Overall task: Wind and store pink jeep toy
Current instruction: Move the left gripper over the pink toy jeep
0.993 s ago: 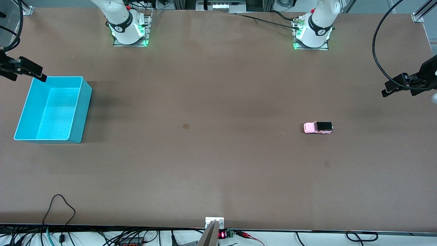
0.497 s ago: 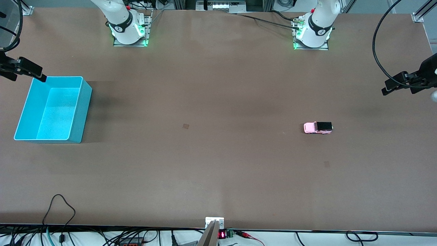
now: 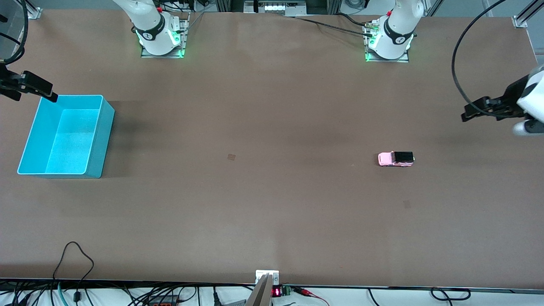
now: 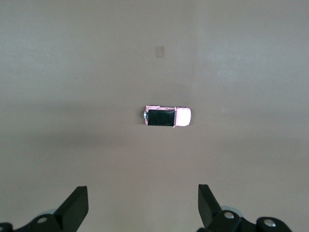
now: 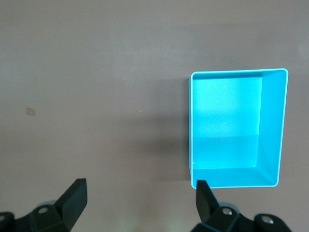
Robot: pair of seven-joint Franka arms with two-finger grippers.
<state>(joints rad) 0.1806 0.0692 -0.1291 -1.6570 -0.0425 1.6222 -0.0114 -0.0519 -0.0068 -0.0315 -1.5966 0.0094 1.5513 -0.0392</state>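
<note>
Resting upright, pink jeep toy (image 3: 396, 159); left claw (image 4: 143, 207) open, wrist cut off

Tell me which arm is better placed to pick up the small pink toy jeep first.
Left. The left gripper hangs open at its own end of the table, where the small pink toy jeep sits untouched. The right gripper, also open, waits over the teal plastic bin's rim.
</note>
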